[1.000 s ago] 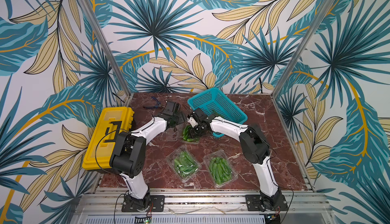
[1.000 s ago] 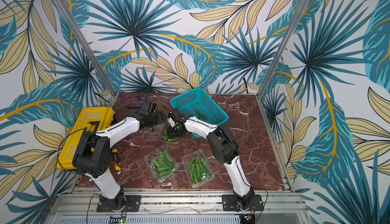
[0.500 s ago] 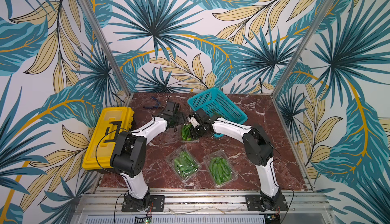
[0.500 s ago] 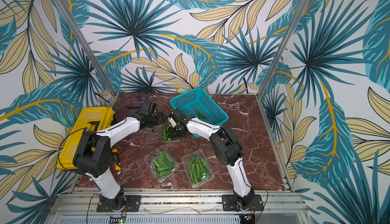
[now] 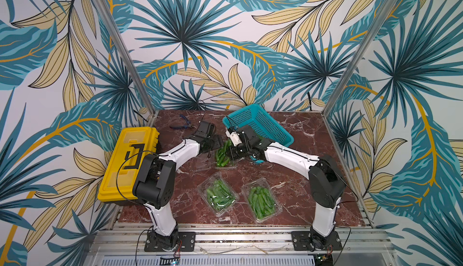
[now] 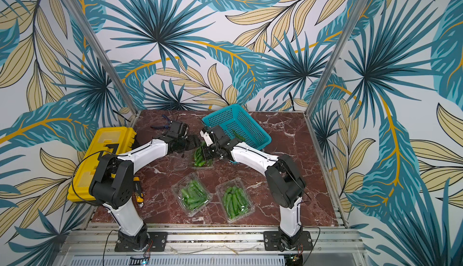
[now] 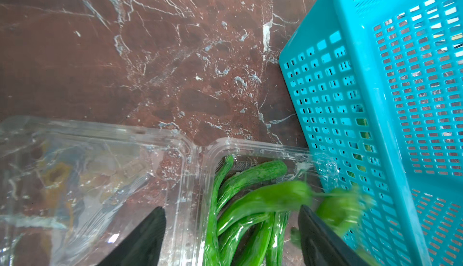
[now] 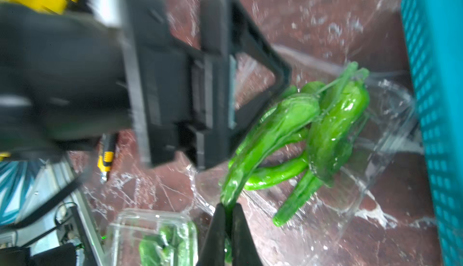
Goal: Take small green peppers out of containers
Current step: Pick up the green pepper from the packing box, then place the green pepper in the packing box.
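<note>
The yellow hard-plastic toolbox, boxy with a black handle, sits well apart from the teal basket, on the left arm's side. The basket is perforated plastic with flared walls. Just beside it lies an open clamshell container of thin, clear, crinkly plastic with rounded corners, holding slim, glossy green peppers. A second container and a third container, both full of peppers, lie farther from the basket, toward the arm bases.

The left gripper stands wide open and empty, its black fingers straddling the open container's wall. The right gripper is pinched tight on the thin end of one pepper over that container.

The table is polished red-brown marble with white veins. The walls carry a teal and tan palm-leaf print, between aluminium posts.
</note>
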You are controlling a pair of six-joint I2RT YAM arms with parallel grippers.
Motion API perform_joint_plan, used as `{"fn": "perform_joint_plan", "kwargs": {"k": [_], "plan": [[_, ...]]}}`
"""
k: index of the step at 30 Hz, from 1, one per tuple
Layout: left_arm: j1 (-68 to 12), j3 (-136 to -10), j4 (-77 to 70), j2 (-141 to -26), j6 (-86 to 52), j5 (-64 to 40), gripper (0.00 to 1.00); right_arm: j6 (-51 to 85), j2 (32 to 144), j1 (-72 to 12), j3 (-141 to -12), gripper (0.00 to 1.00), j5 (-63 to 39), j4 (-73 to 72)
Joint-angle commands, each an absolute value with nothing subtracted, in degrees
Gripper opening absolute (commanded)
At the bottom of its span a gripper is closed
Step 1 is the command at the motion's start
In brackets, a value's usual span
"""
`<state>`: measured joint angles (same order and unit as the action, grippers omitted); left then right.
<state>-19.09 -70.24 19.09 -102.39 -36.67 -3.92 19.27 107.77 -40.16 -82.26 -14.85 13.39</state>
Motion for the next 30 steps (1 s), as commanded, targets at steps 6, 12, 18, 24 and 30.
{"fn": "perform_joint_plan", "kwargs": {"k": [6, 12, 18, 24, 30], "plan": [[-19.56, -72.84, 19.48, -103.27, -35.51, -4.88, 0.84, 20.23, 102.58, -39.45, -77.60, 0.00, -14.00, 4.86], [-19.59, -73.18, 20.13, -103.36, -35.24, -4.75, 0.84, 22.40, 105.37, -38.43, -77.56, 0.00, -21.82, 2.84], [-19.59, -73.21, 22.07, -102.28, -34.90, -1.58, 0.84, 20.27, 109.44, -38.24, -78.73, 0.00, -27.14, 6.92], [-19.51, -73.56, 23.60, -101.44, -34.19, 0.69, 0.84, 17.77, 112.52, -37.38, -79.03, 0.00, -28.42, 14.14], [-19.52, -73.70, 23.82, -101.34, -34.28, 0.99, 0.84, 17.56, 117.11, -37.40, -81.11, 0.23, -25.78, 21.51]]}}
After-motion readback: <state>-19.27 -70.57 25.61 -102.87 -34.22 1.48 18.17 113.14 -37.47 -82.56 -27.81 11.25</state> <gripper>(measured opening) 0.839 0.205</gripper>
